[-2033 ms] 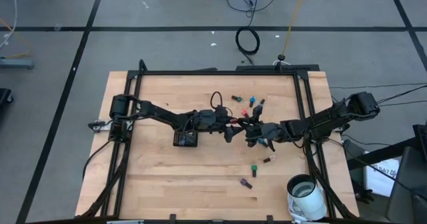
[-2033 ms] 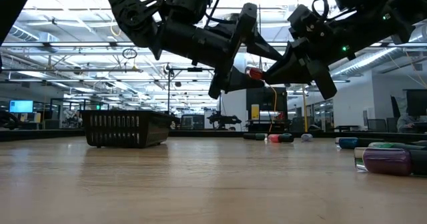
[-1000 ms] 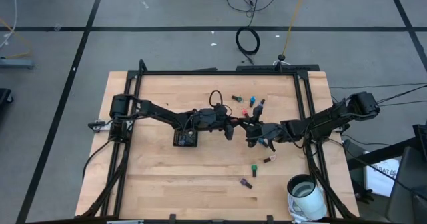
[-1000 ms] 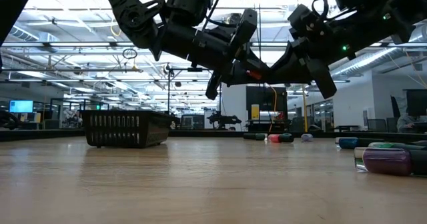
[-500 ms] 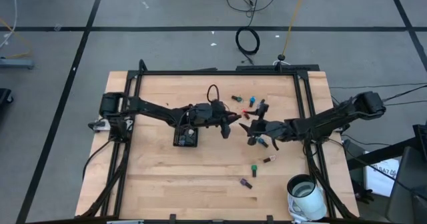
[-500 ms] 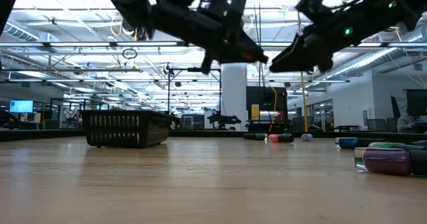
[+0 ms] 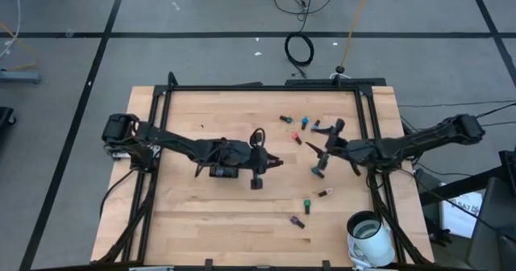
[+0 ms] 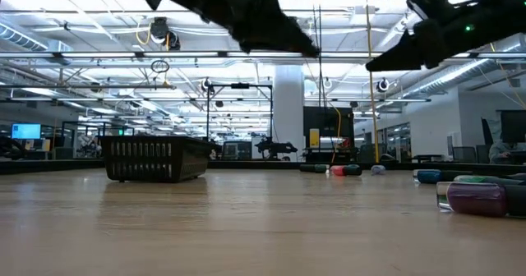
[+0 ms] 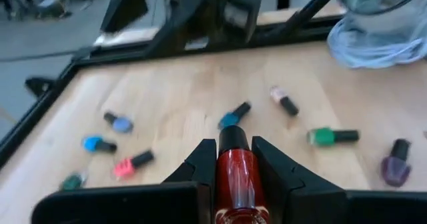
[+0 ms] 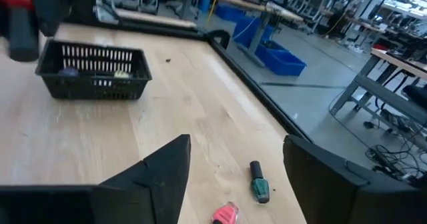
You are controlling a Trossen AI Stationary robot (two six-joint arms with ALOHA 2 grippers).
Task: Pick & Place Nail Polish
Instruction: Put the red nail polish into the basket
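L gripper (image 9: 235, 177) is clamped on a red nail polish bottle (image 9: 235, 174), cap pointing fwd between the two fingers; in the high view it sits near table centre, just at 3 o'clock of the black slotted basket (image 7: 222, 171). R gripper (image 7: 329, 146) is over at 3 o'clock from centre w/ fingers apart and nothing between them, hovering above the scatter of loose bottles. Those bottles lie across the 1–5 o'clock part of the table (image 7: 185, 223): a blue one (image 9: 98, 144), a pink one (image 9: 132, 161), a green one (image 9: 332, 137) and a purple one (image 9: 395, 163) among others, all on their sides. Basket already has a couple of small items in it, per the R wrist view (image 10: 93, 69). Step in hand looks like carrying the red bottle to the basket and dropping it in. To do it well: swing L arm toward 9 o'clock till the bottle is squarely over the basket's open top, not over the rim; keep the wrist level so the smooth glass body doesn't slide out cap-first; come down close before letting go, since a small round bottle would likely bounce or roll off the wall if dropped from height. Keep R arm clear meanwhile; it can line up on the next bottle, prob. the teal one (image 10: 258, 181) just ahead of its fingers.
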